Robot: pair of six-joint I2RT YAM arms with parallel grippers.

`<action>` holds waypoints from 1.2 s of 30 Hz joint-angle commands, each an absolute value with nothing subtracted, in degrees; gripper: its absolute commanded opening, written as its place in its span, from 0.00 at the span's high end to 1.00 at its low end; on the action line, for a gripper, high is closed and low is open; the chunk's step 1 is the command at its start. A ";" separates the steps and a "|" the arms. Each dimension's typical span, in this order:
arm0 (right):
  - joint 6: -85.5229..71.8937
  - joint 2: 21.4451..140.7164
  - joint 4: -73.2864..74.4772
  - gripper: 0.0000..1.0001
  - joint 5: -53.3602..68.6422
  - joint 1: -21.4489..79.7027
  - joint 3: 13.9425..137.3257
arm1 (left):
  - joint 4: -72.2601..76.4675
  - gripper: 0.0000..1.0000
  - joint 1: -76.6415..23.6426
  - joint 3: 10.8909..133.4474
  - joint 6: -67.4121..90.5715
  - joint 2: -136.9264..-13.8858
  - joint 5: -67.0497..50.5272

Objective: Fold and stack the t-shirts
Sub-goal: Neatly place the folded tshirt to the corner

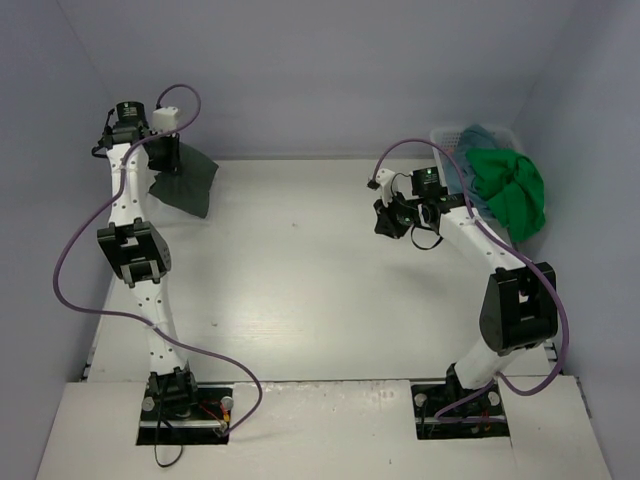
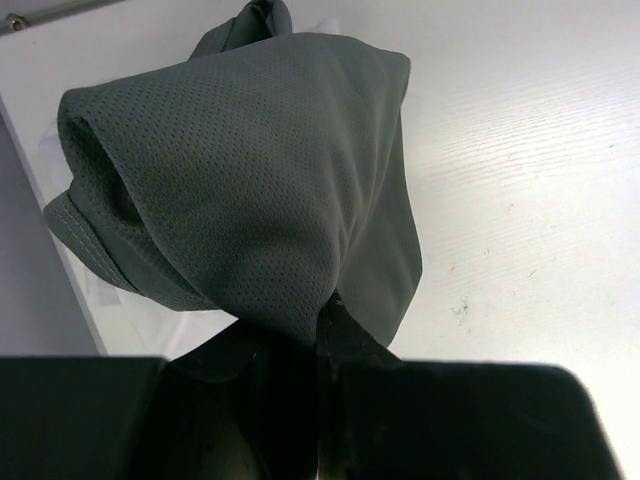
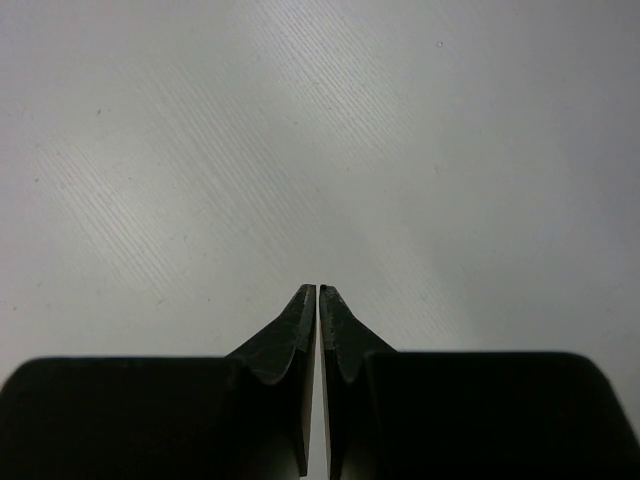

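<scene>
Top view: the 2 arm bases (image 1: 175, 390) sit at the bottom edge of the white worktop (image 1: 300, 290). At upper left, the left fingers (image 1: 168, 150) clench a bunched dark grey-green t-shirt (image 1: 188, 182), its long axis running from the grip toward lower right. At centre right, the right fingers (image 1: 388, 222) hover beside a white mesh basket (image 1: 440, 135), which has a bright green t-shirt (image 1: 512, 190) and a teal-blue t-shirt (image 1: 482, 134) draped over it.

Left wrist view: the finely perforated cloth balloons from the pinch at bottom centre toward upper left.

Right wrist view: the fingers are pressed together on nothing, above bare worktop.
</scene>
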State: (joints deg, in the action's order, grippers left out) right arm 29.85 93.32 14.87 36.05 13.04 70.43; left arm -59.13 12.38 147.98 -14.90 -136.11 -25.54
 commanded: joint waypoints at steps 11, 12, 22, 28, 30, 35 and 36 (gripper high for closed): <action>29.09 93.95 14.33 0.98 37.09 12.66 71.10 | -53.97 1.00 14.24 147.49 -15.55 -138.60 -27.25; 29.18 94.04 14.24 0.98 37.09 12.57 71.10 | -53.36 1.00 14.33 147.48 -15.82 -138.86 -26.55; 29.09 94.66 14.24 0.98 36.74 12.66 70.58 | -45.71 0.97 14.94 144.50 -14.68 -140.36 -20.48; 29.00 94.66 14.41 0.97 37.09 12.66 70.31 | -42.55 0.57 14.94 139.85 -14.85 -139.75 -19.60; 29.00 94.92 14.50 0.97 37.26 12.66 70.40 | -41.22 0.52 14.94 138.52 -14.85 -139.57 -19.51; 28.92 95.27 14.68 0.97 37.44 12.57 70.49 | -40.43 0.48 14.94 137.81 -14.77 -140.10 -18.46; 29.00 95.19 14.76 0.97 37.44 12.66 70.40 | -40.26 0.48 14.85 137.81 -15.11 -140.10 -17.93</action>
State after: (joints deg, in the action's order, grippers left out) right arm 29.63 95.55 15.03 36.05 13.04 69.93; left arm -43.75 14.37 136.97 -14.68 -142.78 -19.27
